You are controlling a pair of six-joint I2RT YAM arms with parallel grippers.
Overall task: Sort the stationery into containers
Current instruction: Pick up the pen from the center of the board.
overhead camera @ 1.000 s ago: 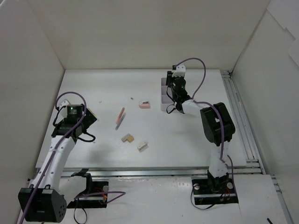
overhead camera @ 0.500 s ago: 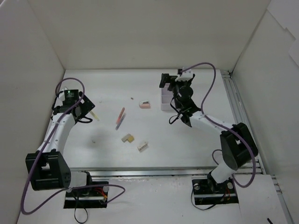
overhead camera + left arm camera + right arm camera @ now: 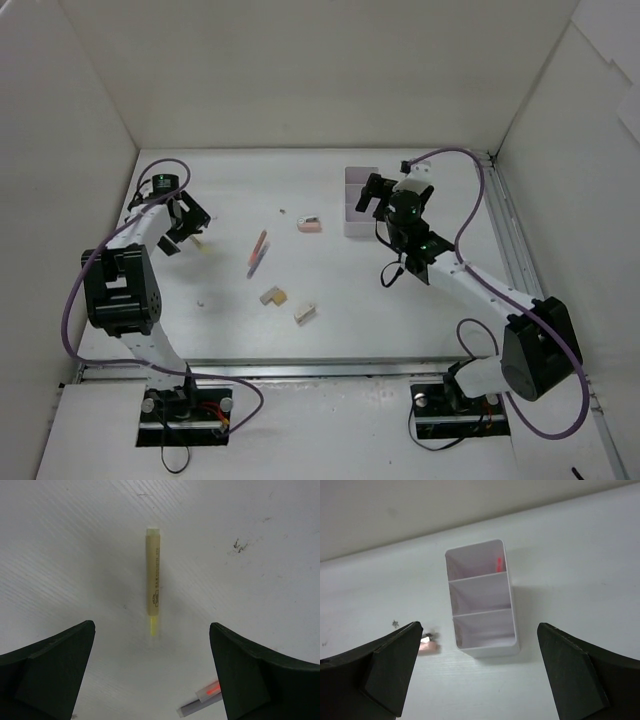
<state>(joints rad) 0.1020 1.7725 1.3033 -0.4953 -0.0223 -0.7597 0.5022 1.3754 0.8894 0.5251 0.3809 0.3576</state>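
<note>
**Both claws open, most stationery loose on the table**

The left claw (image 3: 183,228) is near the left edge of the table (image 3: 400,320), toward the far left corner. Its fingers are spread wide and hold nothing. In the left wrist view a yellow highlighter (image 3: 153,580) lies flat on the table ahead of the gap between the fingers, touching neither. The ends of a red pen and a grey pen (image 3: 200,703) show at the bottom of that view.

The right claw (image 3: 375,192) is beside the white box (image 3: 350,180), which stands toward the far right of the table. It is also wide open and empty. The right wrist view shows the box's three compartments in a row. A pink item (image 3: 497,564) is in the farthest one, and the other two look bare.

A pink eraser (image 3: 311,226) lies near the box, on its left. Two pens (image 3: 258,253) lie together near the table's middle. A tan L-shaped block (image 3: 272,296) and a cream block (image 3: 305,314) lie close together, nearer the near edge.
</note>
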